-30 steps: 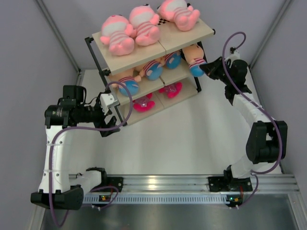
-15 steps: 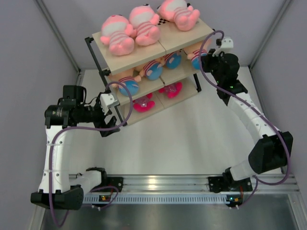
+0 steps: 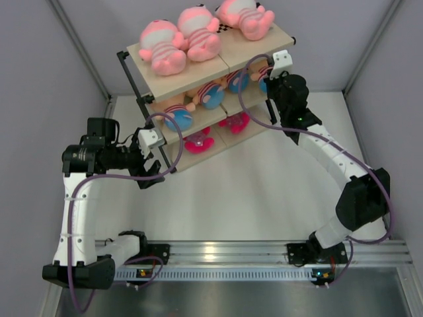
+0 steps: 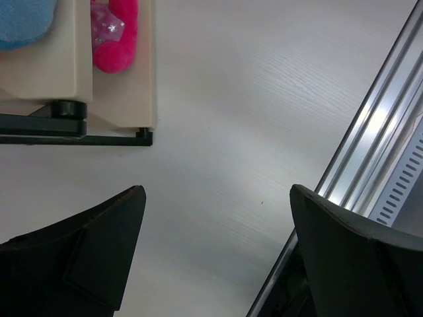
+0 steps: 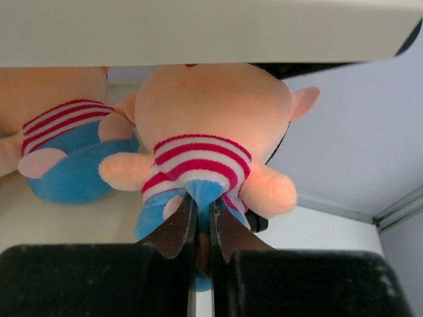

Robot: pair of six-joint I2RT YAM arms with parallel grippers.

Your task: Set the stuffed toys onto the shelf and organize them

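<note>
The shelf stands tilted at the back of the table. Three pink stuffed toys lie on its top board. Boy dolls in striped shirts sit on the middle board. My right gripper is at that board's right end, shut on the blue bottom of one boy doll, which sits under the top board beside another boy doll. My left gripper hangs open and holds nothing, just off the shelf's front left corner.
Two magenta toys lie on the bottom board, one showing in the left wrist view. The aluminium rail runs along the near table edge. Grey walls close in on both sides.
My right arm has raised the boy doll a little at the shelf's right end, under the top board. The left arm has stayed still.
</note>
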